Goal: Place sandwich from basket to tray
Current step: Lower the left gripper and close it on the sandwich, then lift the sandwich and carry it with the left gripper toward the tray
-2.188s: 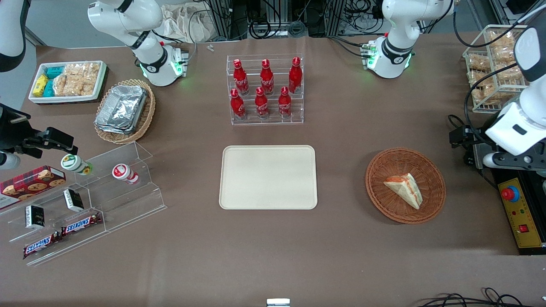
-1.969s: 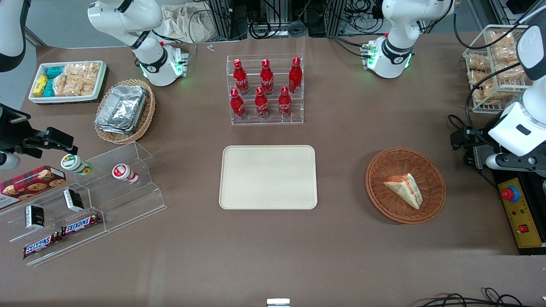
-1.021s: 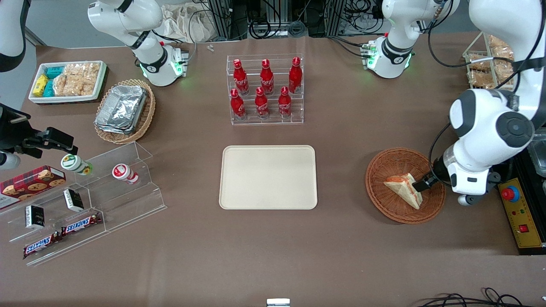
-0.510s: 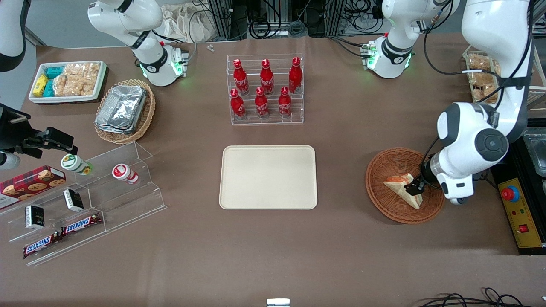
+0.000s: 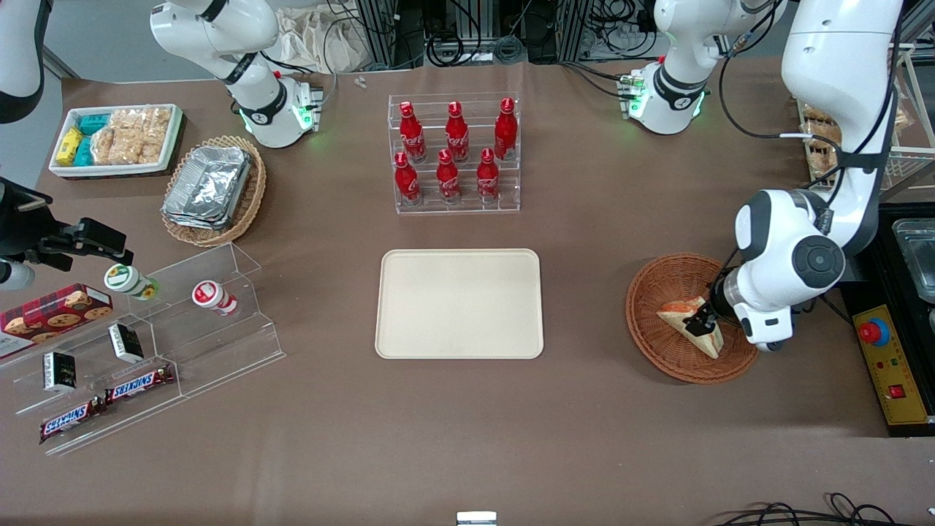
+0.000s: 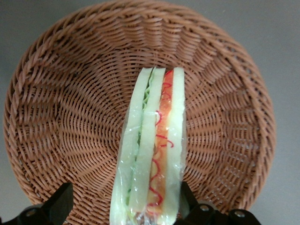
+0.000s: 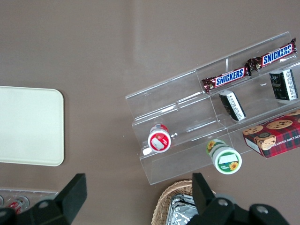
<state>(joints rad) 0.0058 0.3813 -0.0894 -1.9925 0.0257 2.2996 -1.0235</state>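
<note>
In the round wicker basket (image 5: 690, 318) toward the working arm's end of the table, the sandwich (image 6: 152, 150) lies with its layered cut edge facing up at the wrist camera, and the left arm's gripper (image 6: 124, 211) hovers right over it, its fingers (image 6: 61, 204) spread wide, one on each side of the wedge and not yet pressing it. This looks like the reach-and-grasp step: nothing has been lifted, and the tray (image 5: 459, 303), nearer the table's middle and well apart from the basket, lies bare. The next move probably calls for a short descent, then a gentle close across the bread faces, since the wedge looks soft and sits in a thin, glossy clear wrap that may slip or crumple. The basket is reddish-brown cane, ribbed and shallow, with sloping walls, so the lift should go straight up before carrying over. The tray is smooth, cream, rectangular with rounded corners and a low rim, which should make an easy landing place.
</note>
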